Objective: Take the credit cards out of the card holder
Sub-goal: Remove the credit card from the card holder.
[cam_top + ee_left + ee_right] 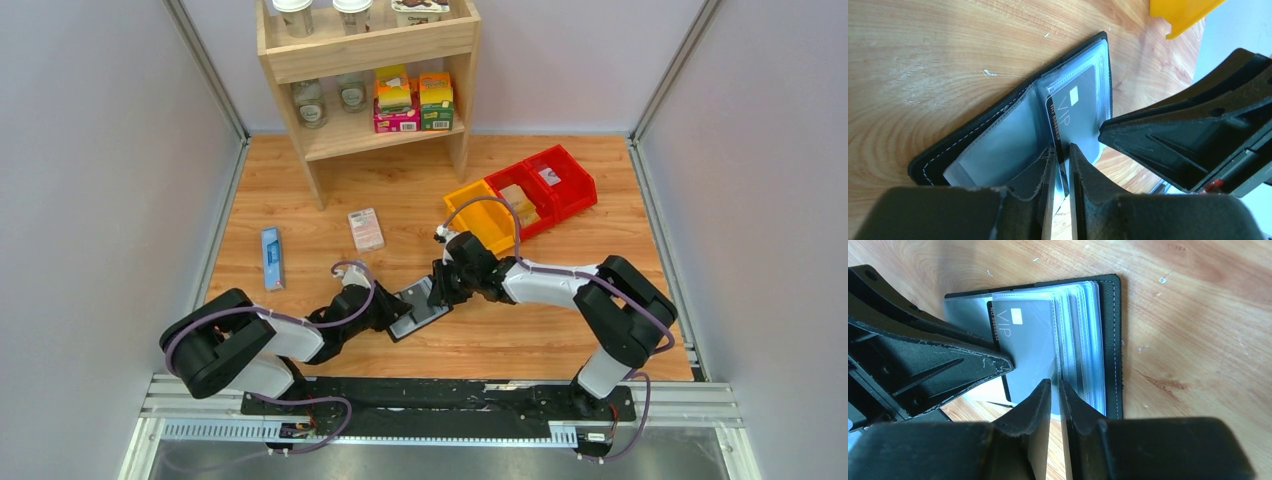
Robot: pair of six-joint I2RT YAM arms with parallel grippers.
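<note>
While the card holder (pixel 418 308) lies open on the table (pixel 300 200) between the arms, the left gripper (pixel 1060 162) pinches the edge of a dark credit card (pixel 1082 115) — the right gripper (pixel 1055 390) nips the clear sleeves. No card looks free yet — extraction's barely begun.

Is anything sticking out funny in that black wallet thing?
Yes. A dark VIP card looks partly pulled out of its clear pocket in the open card holder. It sits a bit crooked, with its edge pinched in the left gripper. Nothing looks spilled or broken.
</note>
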